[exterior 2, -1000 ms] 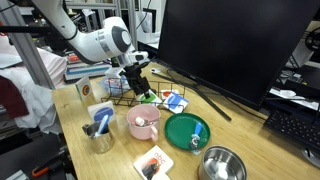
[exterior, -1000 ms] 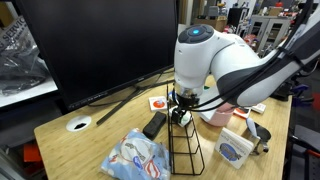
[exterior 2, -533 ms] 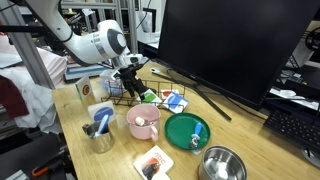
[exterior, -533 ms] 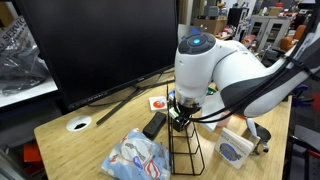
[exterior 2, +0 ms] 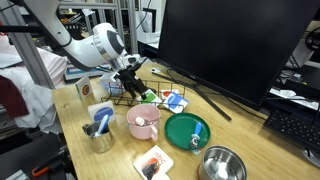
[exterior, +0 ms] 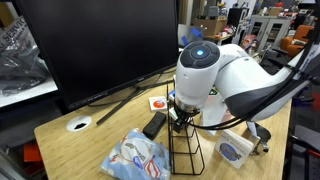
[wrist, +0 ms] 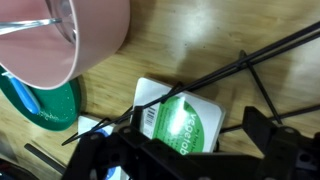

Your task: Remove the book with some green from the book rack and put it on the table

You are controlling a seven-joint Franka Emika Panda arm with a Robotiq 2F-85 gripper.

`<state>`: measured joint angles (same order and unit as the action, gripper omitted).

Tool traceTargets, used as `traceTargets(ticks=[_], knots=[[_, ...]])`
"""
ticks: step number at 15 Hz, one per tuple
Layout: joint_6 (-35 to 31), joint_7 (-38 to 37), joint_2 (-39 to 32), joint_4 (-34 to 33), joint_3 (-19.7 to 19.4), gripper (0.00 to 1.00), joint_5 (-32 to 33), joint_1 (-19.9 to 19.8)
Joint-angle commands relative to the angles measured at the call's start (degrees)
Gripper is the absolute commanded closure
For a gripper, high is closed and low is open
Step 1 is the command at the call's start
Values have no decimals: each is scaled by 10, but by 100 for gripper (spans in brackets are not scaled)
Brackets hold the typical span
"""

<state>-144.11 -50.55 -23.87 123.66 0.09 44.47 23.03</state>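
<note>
The gripper [wrist: 185, 160] hangs over one end of the rack [exterior: 186, 148], spread fully wide and holding nothing, most likely so that a finger can drop on either side of the thin book [wrist: 180, 122]. In the wrist view the book sits right below the gripper inside the rack, its green-and-white cover facing up through the crossing wires. This suggests it leans far back or lies flat; I cannot tell which. The pink mug [wrist: 60, 35] and the plate [wrist: 45, 105] stand just beside the rack, so the way down is tight. Lifting the book means threading past the wires, then carrying it to bare desk [exterior: 90, 145]
</note>
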Motion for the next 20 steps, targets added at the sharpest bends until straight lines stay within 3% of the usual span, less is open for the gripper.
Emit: traceTargets(ticks=[1,11,20], knots=[[-11,-22,-15,-5,0,0,32,-5],[3,-37,-25,-10,2,0,76,-7],[-4,-69,-17,3,7,0,165,-18]])
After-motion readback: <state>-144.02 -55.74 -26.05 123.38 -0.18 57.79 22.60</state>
